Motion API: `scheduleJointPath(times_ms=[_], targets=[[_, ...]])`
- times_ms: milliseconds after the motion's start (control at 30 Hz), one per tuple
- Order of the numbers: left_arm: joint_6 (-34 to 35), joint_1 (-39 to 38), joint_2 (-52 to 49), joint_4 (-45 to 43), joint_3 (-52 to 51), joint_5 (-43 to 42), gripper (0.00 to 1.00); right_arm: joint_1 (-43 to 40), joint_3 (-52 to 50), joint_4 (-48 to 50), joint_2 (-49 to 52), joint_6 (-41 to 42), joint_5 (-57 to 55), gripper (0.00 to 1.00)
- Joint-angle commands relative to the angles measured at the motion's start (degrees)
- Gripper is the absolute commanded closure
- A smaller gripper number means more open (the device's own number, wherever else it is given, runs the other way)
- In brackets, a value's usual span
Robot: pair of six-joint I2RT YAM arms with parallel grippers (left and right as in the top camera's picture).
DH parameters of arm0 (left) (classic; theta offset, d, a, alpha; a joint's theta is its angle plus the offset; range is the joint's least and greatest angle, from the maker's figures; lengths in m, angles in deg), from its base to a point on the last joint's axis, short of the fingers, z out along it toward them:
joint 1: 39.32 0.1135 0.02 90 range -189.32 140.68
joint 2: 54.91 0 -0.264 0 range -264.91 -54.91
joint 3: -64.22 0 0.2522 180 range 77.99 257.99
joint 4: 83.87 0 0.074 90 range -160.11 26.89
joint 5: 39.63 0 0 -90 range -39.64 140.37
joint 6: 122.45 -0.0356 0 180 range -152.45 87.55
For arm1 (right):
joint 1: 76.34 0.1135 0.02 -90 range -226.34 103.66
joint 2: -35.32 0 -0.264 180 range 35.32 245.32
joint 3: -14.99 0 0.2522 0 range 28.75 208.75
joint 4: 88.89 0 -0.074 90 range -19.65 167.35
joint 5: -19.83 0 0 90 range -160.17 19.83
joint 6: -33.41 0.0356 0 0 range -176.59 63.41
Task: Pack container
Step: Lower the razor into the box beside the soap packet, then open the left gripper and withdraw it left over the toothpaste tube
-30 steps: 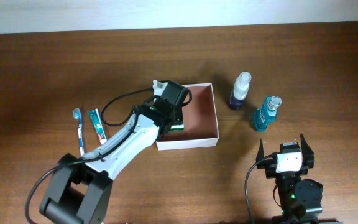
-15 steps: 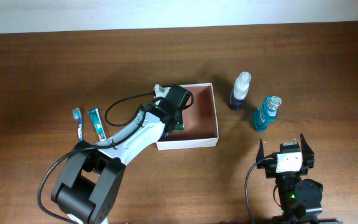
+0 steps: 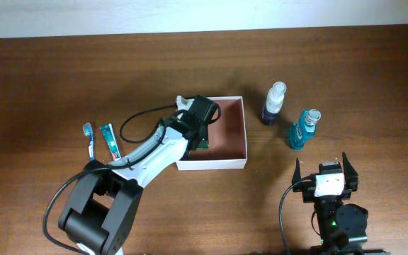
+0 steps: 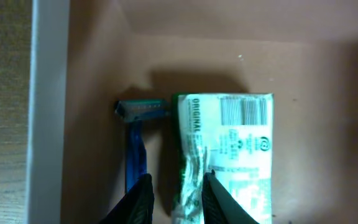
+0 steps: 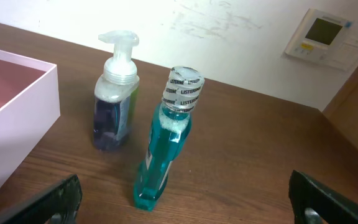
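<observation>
The container (image 3: 246, 134) is a shallow square box with white walls and a reddish-brown floor, near the table's middle. My left gripper (image 3: 202, 139) reaches into its left side. In the left wrist view a green-and-white packet (image 4: 235, 143) lies flat on the container floor beside a blue razor (image 4: 138, 143), close to the white wall (image 4: 48, 112). The left gripper (image 4: 178, 202) stands slightly open. The packet's crinkled edge sits in the gap, with space between it and the left finger. My right gripper (image 3: 323, 164) rests wide open and empty near the front edge.
A purple foam-pump bottle (image 3: 273, 104) and a teal mouthwash bottle (image 3: 303, 129) stand right of the container, ahead of the right gripper (image 5: 188, 208). A toothbrush (image 3: 90, 145) and a toothpaste tube (image 3: 110, 142) lie left of the box.
The left jaws have parted from the packet's edge, leaving it lying in the container. The left arm shifted slightly early on. The right arm has not moved.
</observation>
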Motion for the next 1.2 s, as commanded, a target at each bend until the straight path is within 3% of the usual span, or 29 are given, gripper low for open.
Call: scheduleJointPath(times_ms=[0,267,433,567,633,833,1167], targets=[[-1.14,-0.13,3.61,1.97,4.17,-1.55,0.73,-0.11,-0.48,0.04,-0.59,0.07,-0.68,0.02],[-5.81,1.14,13.16,11.67,10.27,1.55,0.73,-0.11,-0.48,0.04,-0.59,0.07,-0.68,0.02],[-5.81,7.69,17.64,19.39,10.27,1.68,0.73,-0.11,-0.48,0.04,-0.61,0.07,-0.68,0.02],[-5.79,14.47,18.40,25.55,10.27,1.60,0.56,-0.11,-0.48,0.04,-0.59,0.04,-0.68,0.02],[-5.75,17.79,18.38,27.78,10.16,0.92,0.55,-0.11,-0.48,0.04,-0.59,0.04,-0.68,0.02],[-5.57,25.33,18.38,30.18,9.75,-0.90,0.55,-0.11,-0.48,0.04,-0.61,0.04,-0.68,0.02],[-5.60,31.54,18.38,29.88,7.78,-0.90,0.55,-0.11,-0.48,0.04,-0.59,0.07,-0.68,0.02]])
